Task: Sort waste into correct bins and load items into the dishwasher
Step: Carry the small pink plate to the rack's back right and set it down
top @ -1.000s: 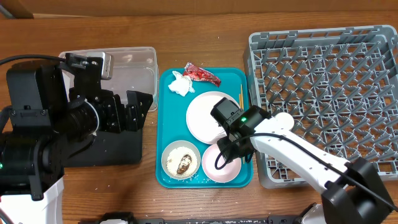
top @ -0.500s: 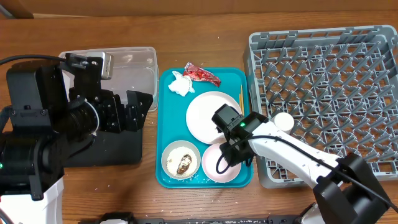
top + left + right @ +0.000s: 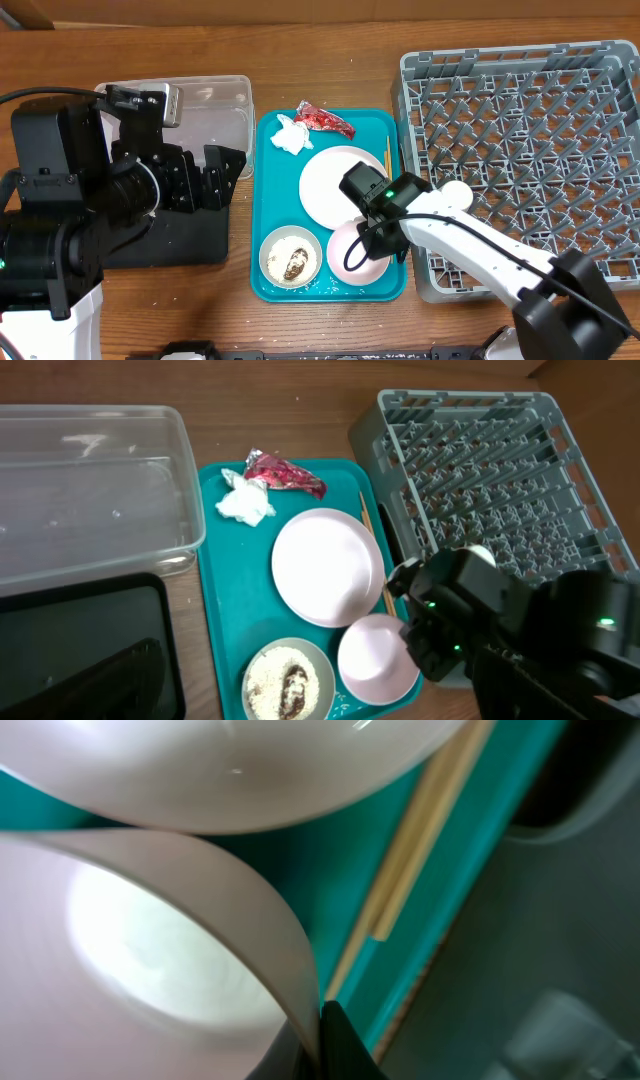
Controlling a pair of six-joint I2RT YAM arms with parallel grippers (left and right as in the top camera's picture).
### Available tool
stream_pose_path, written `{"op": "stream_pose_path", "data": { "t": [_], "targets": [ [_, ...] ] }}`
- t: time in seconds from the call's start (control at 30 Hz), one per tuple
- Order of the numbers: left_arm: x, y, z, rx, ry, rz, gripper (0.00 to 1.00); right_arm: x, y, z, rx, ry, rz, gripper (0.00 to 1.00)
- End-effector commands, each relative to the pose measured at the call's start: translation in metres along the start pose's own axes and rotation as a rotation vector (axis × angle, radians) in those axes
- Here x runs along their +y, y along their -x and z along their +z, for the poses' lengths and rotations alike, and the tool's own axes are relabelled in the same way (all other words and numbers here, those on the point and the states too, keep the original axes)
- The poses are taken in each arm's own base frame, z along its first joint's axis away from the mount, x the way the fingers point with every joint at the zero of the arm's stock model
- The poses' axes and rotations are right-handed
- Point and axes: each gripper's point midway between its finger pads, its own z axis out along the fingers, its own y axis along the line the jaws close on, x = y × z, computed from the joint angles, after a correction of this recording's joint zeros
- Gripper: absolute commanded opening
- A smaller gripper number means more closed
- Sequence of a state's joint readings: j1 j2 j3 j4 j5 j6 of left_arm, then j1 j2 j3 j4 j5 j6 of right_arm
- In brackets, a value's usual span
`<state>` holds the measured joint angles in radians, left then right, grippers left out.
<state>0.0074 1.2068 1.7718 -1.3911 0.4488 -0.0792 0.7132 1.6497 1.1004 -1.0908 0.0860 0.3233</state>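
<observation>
Surface: brown wooden counter (image 3: 320, 60), plank grain running across. No room shows beyond it.

Far left: bulky black left arm (image 3: 60, 200). The left hand (image 3: 212, 178) hangs where the clear plastic rectangular tub (image 3: 215, 110) meets the shallow black rectangular tray (image 3: 190, 240). The tub is on the far side and the tray on the near side. The fingers are dark against dark, but they stand wide apart. Nothing is seen in them.

Centre: teal serving tray (image 3: 262, 200). At its far end lies a crumpled shiny red wrapper (image 3: 323, 120), with a crumpled white tissue wad (image 3: 290, 137) just beside it on the left. A round pale plate (image 3: 325, 185) sits mid-tray. In the near-left corner an off-white bowl (image 3: 272, 250) holds whitish rice-like bits with a brown scrap (image 3: 296, 265). Thin wooden chopsticks (image 3: 387, 155) lie along the right rim, beside the plate.

Near-right corner of the teal tray: small pale pink bowl (image 3: 348, 255), just beside the plate and the off-white bowl. The right hand (image 3: 372, 243), on a white right arm (image 3: 480, 245), is clamped on the bowl's right rim. The wrist view shows the thin wall pinched against a dark finger (image 3: 345, 1045). Cannot tell whether the bowl's base rests on the tray.

Far right: large square grey plastic dish rack (image 3: 520, 150) with a grid floor and rows of upright pegs. It stands just beside the teal tray's right edge.
</observation>
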Motion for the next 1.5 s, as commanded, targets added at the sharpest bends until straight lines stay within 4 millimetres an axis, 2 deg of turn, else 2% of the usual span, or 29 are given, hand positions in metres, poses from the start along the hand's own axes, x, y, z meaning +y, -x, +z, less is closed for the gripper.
{"op": "stream_pose_path", "data": {
  "t": [0.0,0.13,0.23,0.37,0.43,0.5,0.67,0.77,0.9,1.0,1.07,1.23,1.4,1.47],
  "targets": [
    [-0.002,0.004,-0.002,-0.011,-0.009,-0.011,1.00,-0.021,0.033,-0.056,-0.212,-0.078,0.148,0.04],
    [-0.002,0.004,-0.002,-0.011,-0.009,-0.012,1.00,-0.043,0.045,-0.104,-0.363,-0.134,0.274,0.04],
    [-0.002,0.004,-0.002,-0.011,-0.009,-0.012,1.00,-0.083,0.044,-0.148,-0.528,-0.271,0.462,0.04],
    [-0.002,0.004,-0.002,-0.011,-0.009,-0.012,1.00,-0.147,0.027,-0.212,-0.815,-0.513,0.698,0.04],
    [-0.002,0.004,-0.002,-0.011,-0.009,-0.012,1.00,-0.168,0.021,-0.230,-0.892,-0.593,0.758,0.04],
    [-0.002,0.004,-0.002,-0.011,-0.009,-0.012,1.00,-0.187,0.017,-0.239,-0.918,-0.653,0.817,0.04],
    [-0.002,0.004,-0.002,-0.011,-0.009,-0.012,1.00,-0.249,0.005,-0.227,-0.841,-0.751,1.037,0.04],
    [-0.002,0.004,-0.002,-0.011,-0.009,-0.011,1.00,-0.286,0.000,-0.211,-0.765,-0.790,1.148,0.04],
    [-0.002,0.004,-0.002,-0.011,-0.009,-0.012,1.00,-0.333,0.009,-0.175,-0.633,-0.764,1.184,0.04],
    [-0.002,0.004,-0.002,-0.011,-0.009,-0.012,1.00,-0.360,0.014,-0.149,-0.558,-0.762,1.185,0.04],
    [-0.002,0.004,-0.002,-0.011,-0.009,-0.012,1.00,-0.376,0.016,-0.133,-0.517,-0.788,1.185,0.04],
    [-0.002,0.004,-0.002,-0.011,-0.009,-0.012,1.00,-0.400,0.019,-0.119,-0.485,-0.843,1.163,0.04],
    [-0.002,0.004,-0.002,-0.011,-0.009,-0.012,1.00,-0.417,0.022,-0.110,-0.447,-0.914,1.101,0.04],
    [-0.002,0.004,-0.002,-0.011,-0.009,-0.012,1.00,-0.418,0.023,-0.103,-0.421,-0.925,1.085,0.04]
  ]
}}
